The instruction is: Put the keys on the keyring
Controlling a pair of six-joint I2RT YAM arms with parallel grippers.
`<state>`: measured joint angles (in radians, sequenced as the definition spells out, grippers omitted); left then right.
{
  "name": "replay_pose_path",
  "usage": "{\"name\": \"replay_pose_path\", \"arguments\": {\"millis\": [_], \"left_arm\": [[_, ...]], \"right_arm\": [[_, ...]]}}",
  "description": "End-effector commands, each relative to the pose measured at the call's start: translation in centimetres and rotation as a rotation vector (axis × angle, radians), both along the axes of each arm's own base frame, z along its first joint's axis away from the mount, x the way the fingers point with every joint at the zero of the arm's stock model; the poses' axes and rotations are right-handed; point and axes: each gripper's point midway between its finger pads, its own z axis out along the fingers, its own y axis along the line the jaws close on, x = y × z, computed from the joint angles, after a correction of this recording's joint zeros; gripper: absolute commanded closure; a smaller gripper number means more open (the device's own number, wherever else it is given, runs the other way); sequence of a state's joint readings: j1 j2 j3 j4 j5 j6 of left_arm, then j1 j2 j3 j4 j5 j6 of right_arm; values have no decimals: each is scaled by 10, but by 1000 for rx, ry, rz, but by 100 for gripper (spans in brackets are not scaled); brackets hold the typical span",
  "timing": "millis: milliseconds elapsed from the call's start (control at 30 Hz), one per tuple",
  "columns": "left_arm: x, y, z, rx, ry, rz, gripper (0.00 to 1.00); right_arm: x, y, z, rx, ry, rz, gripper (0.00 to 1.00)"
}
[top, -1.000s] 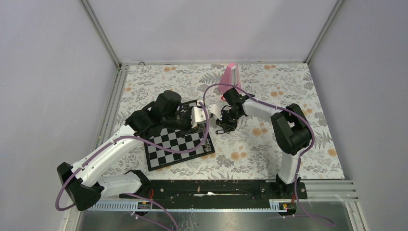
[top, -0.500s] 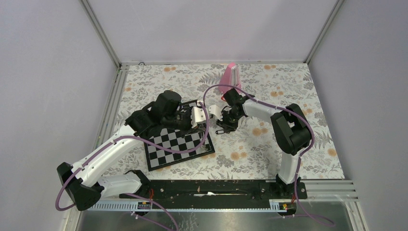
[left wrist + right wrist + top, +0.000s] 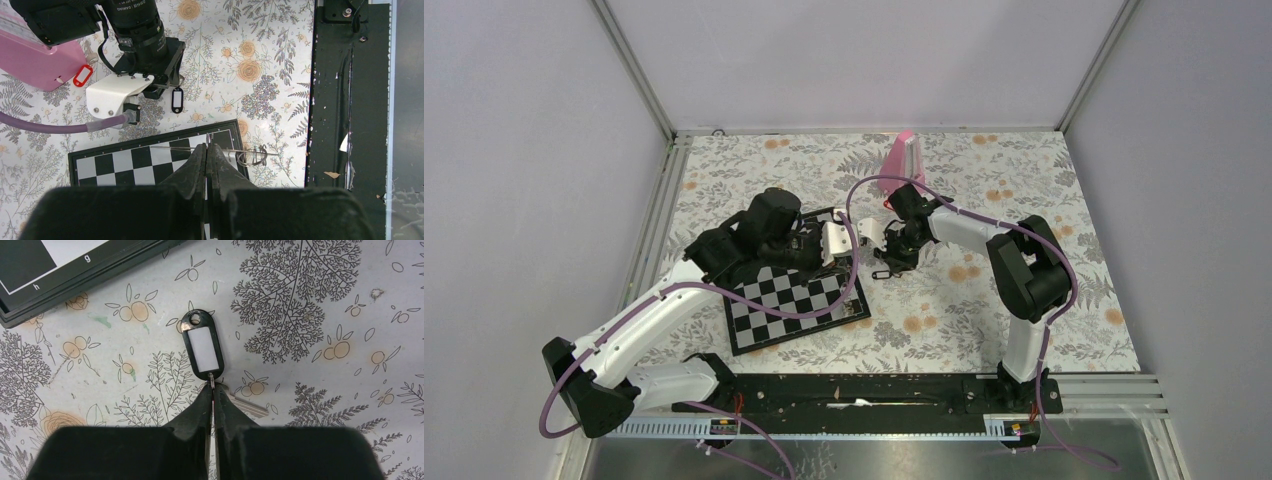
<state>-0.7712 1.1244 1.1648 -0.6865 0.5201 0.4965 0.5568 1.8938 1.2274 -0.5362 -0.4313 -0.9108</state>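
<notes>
left hand (image 3: 207, 147) pinched shut on the thin wire of the keyring (image 3: 251, 156), over the chessboard (image 3: 125, 162) edge; right hand (image 3: 212, 390) clamped on the black-tagged key (image 3: 202, 346), flat on the table (image 3: 325, 315) (red-tagged key (image 3: 83, 76) sits beside the pink metronome (image 3: 35, 60))

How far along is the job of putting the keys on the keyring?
Done: nothing hangs on the keyring yet. In hand: the left claw pinches the keyring over the chessboard, and the right claw is shut on the end of the black tag, its key beside. Left: threading that one, then the red tag lying by the metronome.
</notes>
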Motion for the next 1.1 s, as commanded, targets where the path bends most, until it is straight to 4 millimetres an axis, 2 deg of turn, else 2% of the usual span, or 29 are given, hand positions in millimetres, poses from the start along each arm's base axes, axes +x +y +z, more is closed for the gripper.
{"name": "replay_pose_path", "arguments": {"millis": [0,100,167,367,733,900,1067], "left_arm": [[3,-4,19,-64,-55,-9,100],[7,-4,22,-69,-60,10,100],[11,-5,28,-84,-57,28,100],[23,-13,45,-130,-30,61,100],[59,-37,80,-209,-23,125,100],[80,-44,93,-208,-71,164,100],[90,-51,99,-217,-94,175,100]], "right_arm": [[-3,5,5,16,5,4,94],[-2,7,19,50,3,-4,99],[1,7,35,96,9,-28,100],[8,6,110,310,-28,-104,100],[-22,-1,232,548,-232,-140,100],[-36,3,270,638,-241,-142,100],[-47,11,294,724,-199,-129,100]]}}
